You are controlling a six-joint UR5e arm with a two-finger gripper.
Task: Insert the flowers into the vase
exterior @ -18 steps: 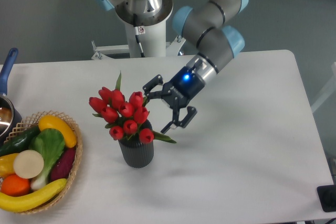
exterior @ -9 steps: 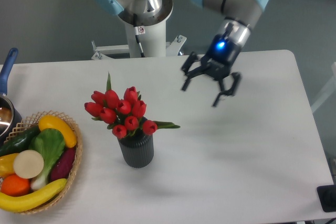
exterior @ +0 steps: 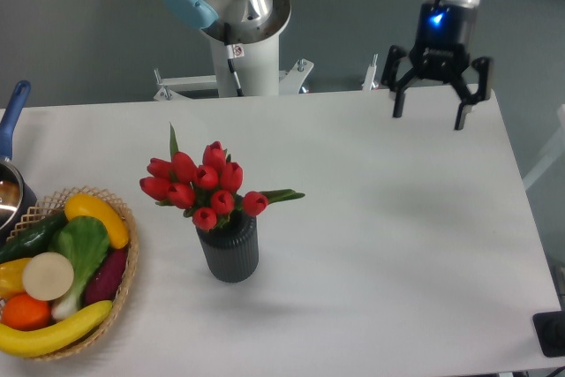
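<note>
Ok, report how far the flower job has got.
Done: the flowers stand in the vase, stems inside, buds above the mouth. In hand: nothing; the gripper is open and empty, up near the table's far edge. Left: nothing visible.

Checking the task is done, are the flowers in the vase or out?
In: the flowers stand in the upright vase; the open gripper is apart.

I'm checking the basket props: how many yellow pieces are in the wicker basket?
3: a banana along the front, one yellow piece at the top, and another at the left edge, cut off. More may be hidden.
</note>
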